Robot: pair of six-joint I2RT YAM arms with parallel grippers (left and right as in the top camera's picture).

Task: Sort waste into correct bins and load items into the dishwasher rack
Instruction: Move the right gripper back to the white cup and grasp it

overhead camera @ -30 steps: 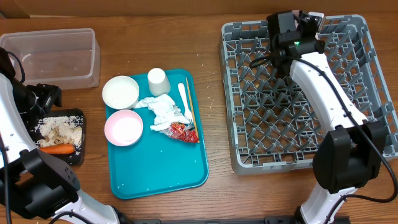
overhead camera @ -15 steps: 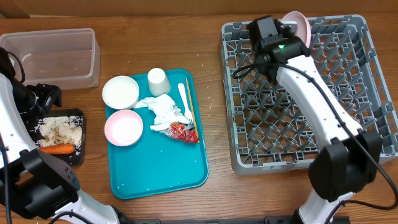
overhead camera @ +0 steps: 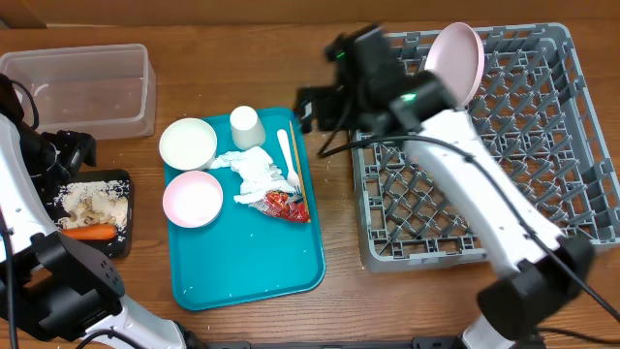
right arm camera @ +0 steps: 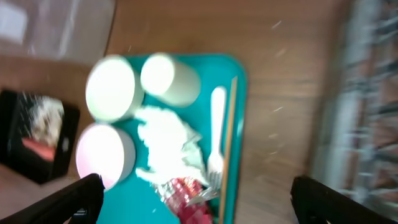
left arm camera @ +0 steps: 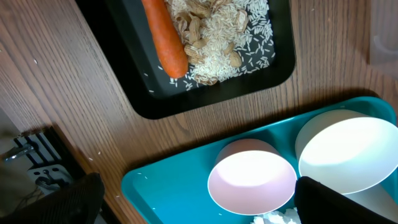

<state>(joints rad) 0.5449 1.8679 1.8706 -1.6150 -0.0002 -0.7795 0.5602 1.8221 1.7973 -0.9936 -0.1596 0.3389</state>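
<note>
The pale pink plate (overhead camera: 459,58) stands upright among the pegs at the back of the grey dishwasher rack (overhead camera: 542,223). My right gripper (overhead camera: 312,109) (right arm camera: 205,199) hangs open and empty over the teal tray's right edge, above the red wrapper (right arm camera: 189,199), the tissue (overhead camera: 254,170), the fork (overhead camera: 287,155) and the chopstick (overhead camera: 297,167). On the tray are also a cup (overhead camera: 247,126), a white bowl (overhead camera: 188,143) and a pink bowl (overhead camera: 192,199). The carrot (left arm camera: 165,37) and food scraps (left arm camera: 217,37) lie in the black tray (overhead camera: 124,242). My left gripper (overhead camera: 70,150) (left arm camera: 199,205) is open and empty beside it.
The clear tub (overhead camera: 82,87) stands at the back left. The teal tray (overhead camera: 252,267) lies in the middle of the wooden table. My right arm reaches across the rack's left half.
My right gripper opened and let go of the pink plate in the rack, then swung left to the teal tray. The left arm has not moved.
</note>
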